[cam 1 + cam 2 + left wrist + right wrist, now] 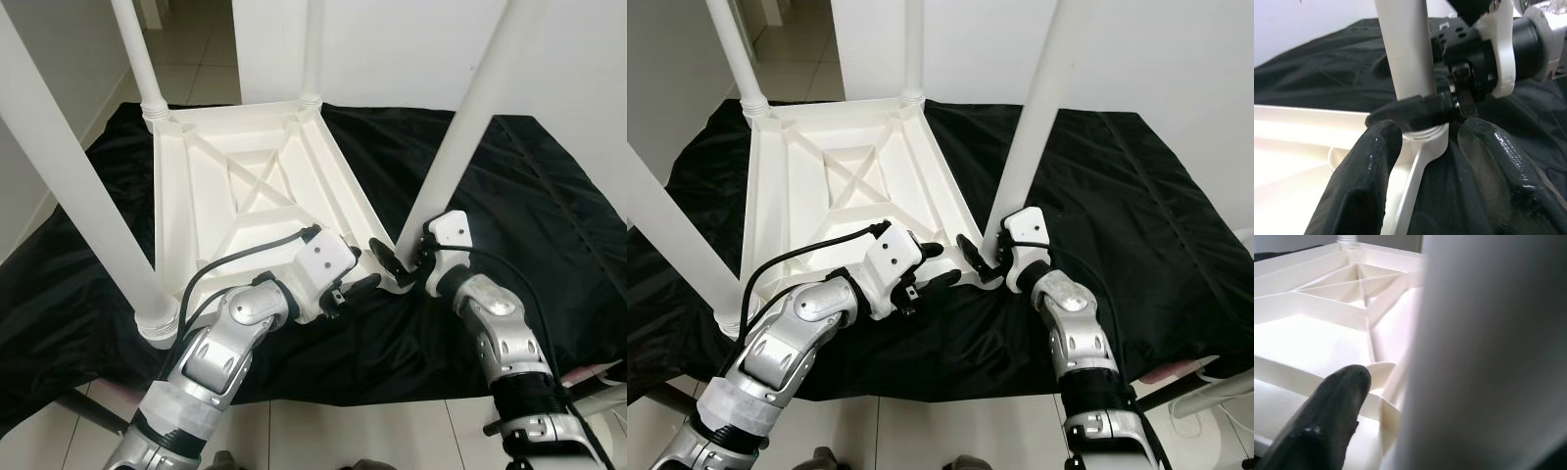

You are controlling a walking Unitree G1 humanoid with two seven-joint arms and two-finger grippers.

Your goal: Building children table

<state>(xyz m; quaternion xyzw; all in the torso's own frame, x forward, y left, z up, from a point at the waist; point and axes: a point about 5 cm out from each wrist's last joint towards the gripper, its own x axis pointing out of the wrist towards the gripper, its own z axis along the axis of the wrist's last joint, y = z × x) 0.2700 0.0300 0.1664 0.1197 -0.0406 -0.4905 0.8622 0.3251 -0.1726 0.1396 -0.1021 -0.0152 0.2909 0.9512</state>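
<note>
A white children's table (245, 186) lies upside down on a black cloth (549, 225), its legs pointing up. My right gripper (402, 257) is at the foot of the near right leg (460, 127), open around it just above the corner socket. One black finger (1410, 111) lies across the front of the leg (1400, 49). The right wrist view has that leg (1488, 357) close up beside a fingertip (1327, 421). My left gripper (358, 272) is open and straddles the table's rim next to the same corner, one finger (1371, 161) inside the frame and the other (1493, 156) outside over the cloth.
Three more legs stand up: near left (78, 186), far left (137, 59) and far right (312, 49). The cloth spreads wide to the right. Pale floor tiles (353, 431) lie in front of it and a white wall (411, 49) rises behind.
</note>
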